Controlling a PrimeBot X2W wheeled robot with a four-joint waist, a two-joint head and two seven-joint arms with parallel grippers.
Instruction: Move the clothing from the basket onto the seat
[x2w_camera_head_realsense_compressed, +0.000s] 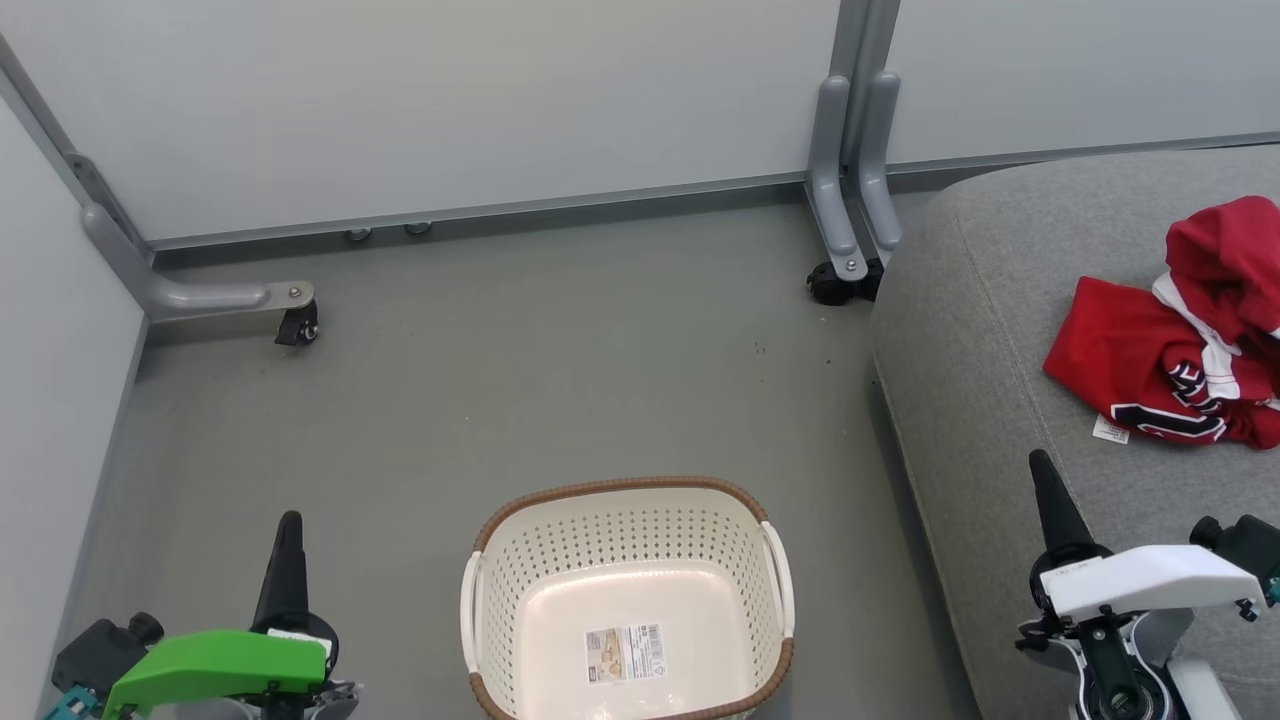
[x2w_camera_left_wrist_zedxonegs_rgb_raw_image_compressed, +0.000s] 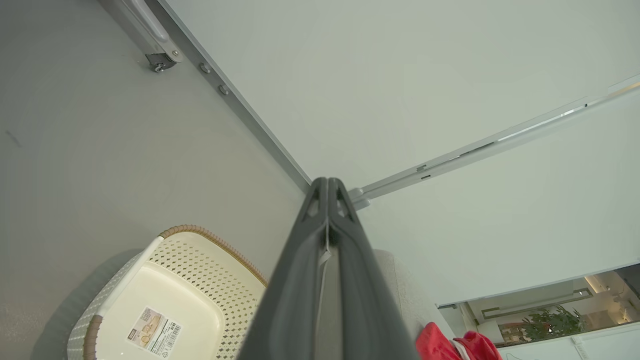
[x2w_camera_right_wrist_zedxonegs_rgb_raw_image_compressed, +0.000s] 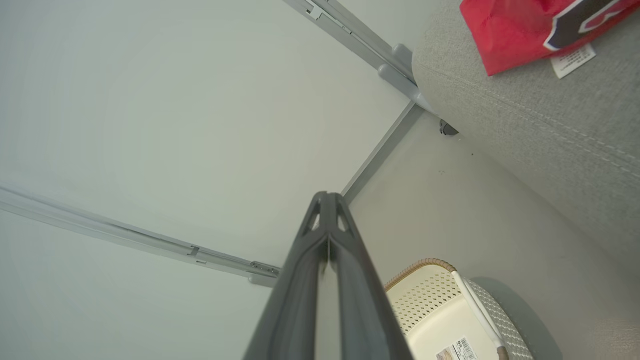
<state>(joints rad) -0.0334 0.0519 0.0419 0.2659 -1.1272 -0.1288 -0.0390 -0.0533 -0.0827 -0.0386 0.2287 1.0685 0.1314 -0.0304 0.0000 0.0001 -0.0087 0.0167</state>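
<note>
The red clothing (x2w_camera_head_realsense_compressed: 1185, 335) with white stripes, black lettering and a small white tag lies crumpled on the grey seat (x2w_camera_head_realsense_compressed: 1010, 330) at the right; it also shows as red clothing (x2w_camera_right_wrist_zedxonegs_rgb_raw_image_compressed: 520, 27) on the seat (x2w_camera_right_wrist_zedxonegs_rgb_raw_image_compressed: 540, 125). The cream basket (x2w_camera_head_realsense_compressed: 500, 560) with a brown rim stands on the floor at the bottom centre, holding nothing but a label. My left gripper (x2w_camera_head_realsense_compressed: 289, 525) is shut and holds nothing, left of the basket. My right gripper (x2w_camera_head_realsense_compressed: 1040, 462) is shut and holds nothing, over the seat's front edge, below the clothing. Both wrist views show the fingers pressed together: left gripper (x2w_camera_left_wrist_zedxonegs_rgb_raw_image_compressed: 328, 181), right gripper (x2w_camera_right_wrist_zedxonegs_rgb_raw_image_compressed: 327, 195).
Pale partition walls stand behind and at the left. Their grey metal feet with castors sit on the floor: one foot (x2w_camera_head_realsense_compressed: 295, 310) at the back left, another foot (x2w_camera_head_realsense_compressed: 845, 270) beside the seat's back corner. Grey floor (x2w_camera_head_realsense_compressed: 520, 380) stretches between basket and walls.
</note>
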